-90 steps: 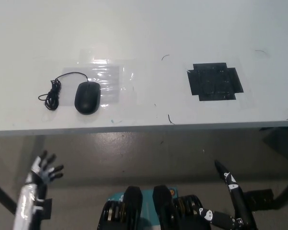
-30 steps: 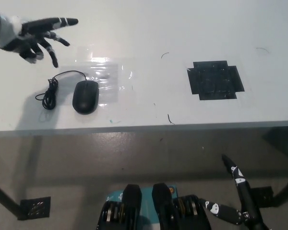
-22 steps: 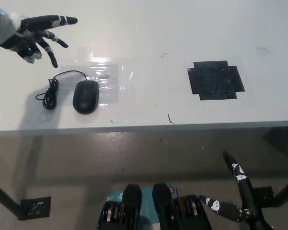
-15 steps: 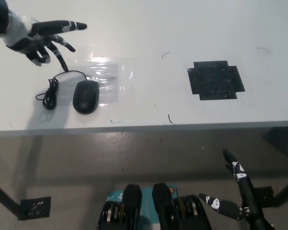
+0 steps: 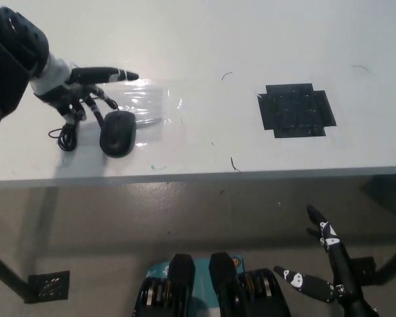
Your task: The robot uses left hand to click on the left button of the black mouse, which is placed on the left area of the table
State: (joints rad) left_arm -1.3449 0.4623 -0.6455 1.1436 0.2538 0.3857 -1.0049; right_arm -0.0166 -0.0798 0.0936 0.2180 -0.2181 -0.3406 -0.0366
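Observation:
A black mouse [image 5: 118, 133] lies on the left part of the white table [image 5: 204, 39], its coiled cable [image 5: 67, 135] to its left. My left hand [image 5: 86, 89] hovers just above and behind the mouse, mostly closed, one finger pointing right and the others curled down toward the mouse's far end. Contact with the mouse cannot be made out. My right hand [image 5: 327, 247] hangs below the table's front edge at the lower right, open and holding nothing.
A clear taped film patch [image 5: 152, 105] lies beside the mouse. A black tape square [image 5: 295, 111] marks the table's right part. The table's front edge [image 5: 198, 176] runs across the middle of the picture, with grey floor below it.
My left hand has come toward the mouse from the far left of the table, and now sits right over the mouse's far end. The right hand has barely shifted.

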